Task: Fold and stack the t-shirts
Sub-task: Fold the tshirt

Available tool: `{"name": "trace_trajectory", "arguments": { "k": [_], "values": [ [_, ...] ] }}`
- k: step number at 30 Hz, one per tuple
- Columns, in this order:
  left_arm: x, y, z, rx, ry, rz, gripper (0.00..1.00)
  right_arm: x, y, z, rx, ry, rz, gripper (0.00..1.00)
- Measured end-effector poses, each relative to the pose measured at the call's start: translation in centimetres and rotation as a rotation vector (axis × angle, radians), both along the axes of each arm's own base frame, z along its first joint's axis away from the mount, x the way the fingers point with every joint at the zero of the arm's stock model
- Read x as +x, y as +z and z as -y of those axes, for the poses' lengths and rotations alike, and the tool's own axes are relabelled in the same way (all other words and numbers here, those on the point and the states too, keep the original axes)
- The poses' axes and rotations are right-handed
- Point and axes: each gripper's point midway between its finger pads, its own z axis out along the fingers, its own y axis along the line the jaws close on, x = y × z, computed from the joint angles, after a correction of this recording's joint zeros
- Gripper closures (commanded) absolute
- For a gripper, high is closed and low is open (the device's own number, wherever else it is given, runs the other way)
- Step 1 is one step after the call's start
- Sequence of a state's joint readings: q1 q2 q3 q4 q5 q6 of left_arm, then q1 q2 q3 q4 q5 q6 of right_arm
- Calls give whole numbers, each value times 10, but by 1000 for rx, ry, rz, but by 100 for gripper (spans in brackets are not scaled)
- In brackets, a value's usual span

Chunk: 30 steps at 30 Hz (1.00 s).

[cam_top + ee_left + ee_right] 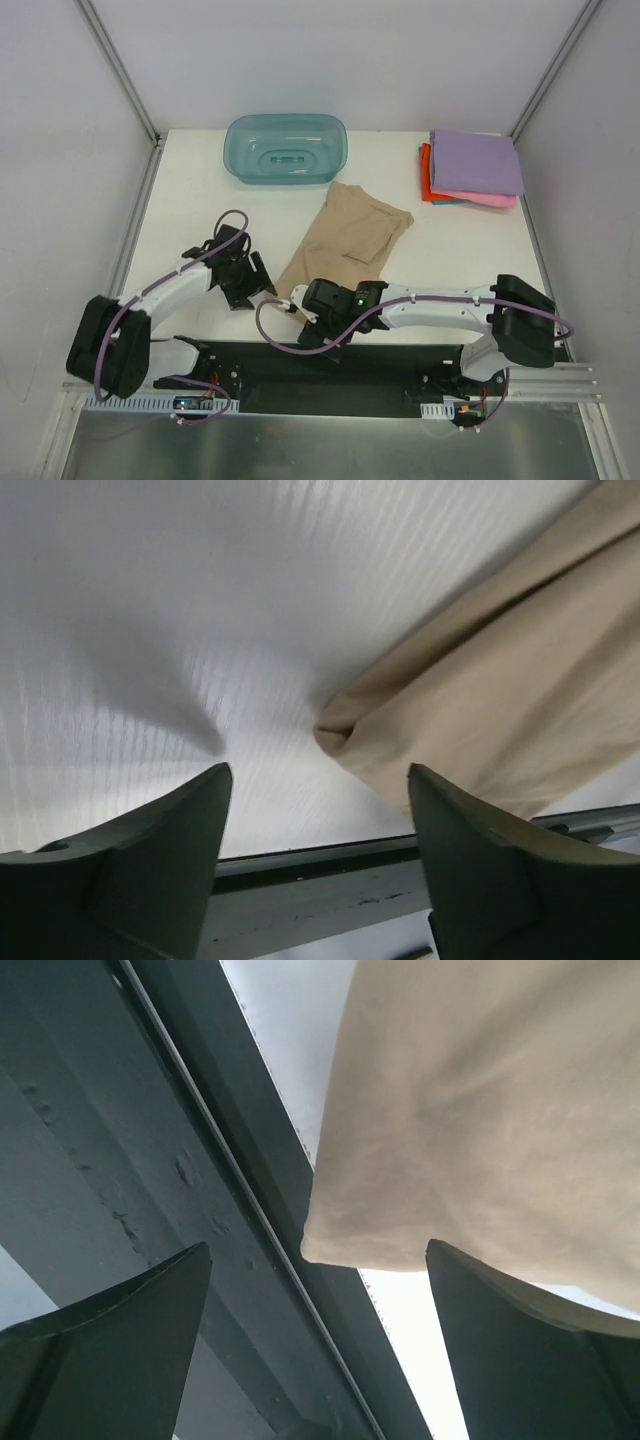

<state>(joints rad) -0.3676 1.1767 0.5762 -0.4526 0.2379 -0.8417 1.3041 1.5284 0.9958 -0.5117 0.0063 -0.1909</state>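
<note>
A tan-beige t-shirt [350, 235] lies folded lengthwise in a long diagonal strip at the middle of the white table. Its near end reaches the table's front edge. My left gripper [264, 286] is open and empty, low over the table just left of that near end; the shirt's corner [480, 710] lies just ahead of its right finger [480, 850]. My right gripper [298, 306] is open and empty at the front edge, with the shirt's near corner [470, 1110] just beyond its fingertips. Folded lilac [477, 160], pink [485, 198] and red-orange [428, 180] shirts are stacked at the back right.
A translucent teal tub [287, 148] stands at the back centre. The black front rail [330, 360] runs along the table's near edge, right under both grippers; it also shows in the right wrist view [170, 1160]. Grey walls enclose the table's left, right and back.
</note>
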Motion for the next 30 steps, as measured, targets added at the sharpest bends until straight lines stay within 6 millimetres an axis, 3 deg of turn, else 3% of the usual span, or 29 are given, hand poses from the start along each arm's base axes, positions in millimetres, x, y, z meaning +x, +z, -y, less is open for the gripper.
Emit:
{"name": "trace_trajectory", "arguments": {
  "k": [4, 9, 11, 13, 14, 20, 24, 30],
  "values": [
    [12, -15, 4, 38, -10, -65, 46, 0, -11, 3, -31, -15, 2, 24],
    [20, -18, 15, 27, -34, -76, 56, 5, -31, 3, -83, -25, 12, 44],
    [22, -19, 18, 16, -35, -73, 67, 6, -38, 4, -104, -28, 16, 49],
    [23, -20, 20, 6, -32, -77, 93, 8, -41, 6, -116, -27, 25, 59],
    [25, -22, 21, 3, -34, -77, 100, 9, -42, 6, -120, -27, 32, 62],
    [26, -23, 26, -24, -34, -76, 100, 15, -42, 8, -130, -40, 60, 80],
    [16, -18, 19, -20, -18, -32, 100, 7, -39, 4, -105, -32, 16, 99],
    [3, 14, 0, 4, 37, 85, 100, -25, -5, -16, 62, 44, -134, 99]
  ]
}}
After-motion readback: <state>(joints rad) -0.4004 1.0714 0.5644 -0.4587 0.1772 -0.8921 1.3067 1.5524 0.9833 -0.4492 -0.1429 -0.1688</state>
